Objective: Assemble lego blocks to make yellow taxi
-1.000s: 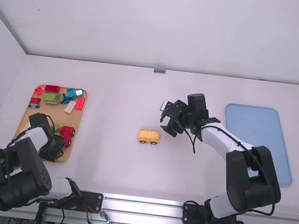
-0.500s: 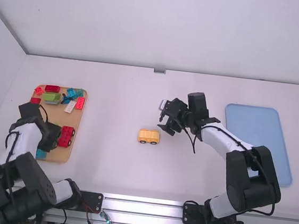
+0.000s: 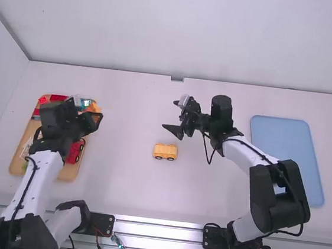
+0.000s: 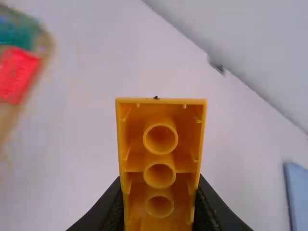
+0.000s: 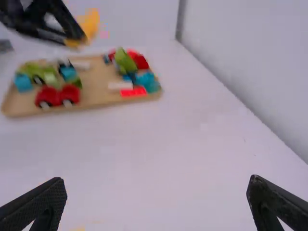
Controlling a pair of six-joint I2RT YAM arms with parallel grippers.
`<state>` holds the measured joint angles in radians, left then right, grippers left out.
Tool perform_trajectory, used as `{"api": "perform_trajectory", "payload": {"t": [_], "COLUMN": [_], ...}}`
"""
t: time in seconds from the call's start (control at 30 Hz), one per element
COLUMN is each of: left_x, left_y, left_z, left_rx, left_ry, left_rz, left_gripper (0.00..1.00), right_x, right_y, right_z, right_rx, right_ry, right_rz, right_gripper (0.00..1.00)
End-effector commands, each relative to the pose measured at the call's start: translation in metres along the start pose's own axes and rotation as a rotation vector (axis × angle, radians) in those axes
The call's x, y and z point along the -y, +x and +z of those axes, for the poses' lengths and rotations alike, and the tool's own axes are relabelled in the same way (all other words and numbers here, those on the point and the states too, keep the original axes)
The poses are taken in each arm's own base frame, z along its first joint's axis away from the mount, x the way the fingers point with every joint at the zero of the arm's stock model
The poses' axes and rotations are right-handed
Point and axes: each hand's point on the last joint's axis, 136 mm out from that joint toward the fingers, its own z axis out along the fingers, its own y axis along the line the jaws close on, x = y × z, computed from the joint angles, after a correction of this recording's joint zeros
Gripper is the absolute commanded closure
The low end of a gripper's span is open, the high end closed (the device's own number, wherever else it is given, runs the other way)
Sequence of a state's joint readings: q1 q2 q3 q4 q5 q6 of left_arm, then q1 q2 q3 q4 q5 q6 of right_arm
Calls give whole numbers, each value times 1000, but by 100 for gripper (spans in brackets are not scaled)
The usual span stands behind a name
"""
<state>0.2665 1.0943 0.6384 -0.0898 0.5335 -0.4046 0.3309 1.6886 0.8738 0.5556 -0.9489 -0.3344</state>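
Holds one hollow, oblong, yellow-orange plastic block (image 4: pixel 160 155) in the closed jaws of the left gripper (image 3: pixel 97 116), raised near the tan wooden tray (image 3: pixel 66 174); shows three round tubes inside thin walls; has one small, boxy yellow plastic car (image 3: pixel 165 152), with two black wheels visible, on the white desk (image 3: pixel 124 179); spreads the right gripper's (image 3: pixel 172 115) jaws wide apart.
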Motion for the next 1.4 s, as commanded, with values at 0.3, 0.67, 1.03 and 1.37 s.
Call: {"api": "perform_trajectory", "payload": {"t": [0.3,0.67,1.03,1.37], "left_x": [118,151,165,165], "left_y": [54,69,84,82], "left_z": [40,38,38,40], "left_rx": [-156,-139,-142,-129], "left_ry": [687,1005,1060,1046], "left_rz": [427,572,630,634], "left_gripper": [93,92,91,91], "right_x": [-33,-17,-25,-33], "right_y": [-24,-33,-40,-39], "right_z": [4,9,32,28], "right_rx": [157,160,116,112], "right_ry": [-331,-271,-319,-367], "right_rz": [276,415,376,364], "right_gripper": [0,9,30,46]}}
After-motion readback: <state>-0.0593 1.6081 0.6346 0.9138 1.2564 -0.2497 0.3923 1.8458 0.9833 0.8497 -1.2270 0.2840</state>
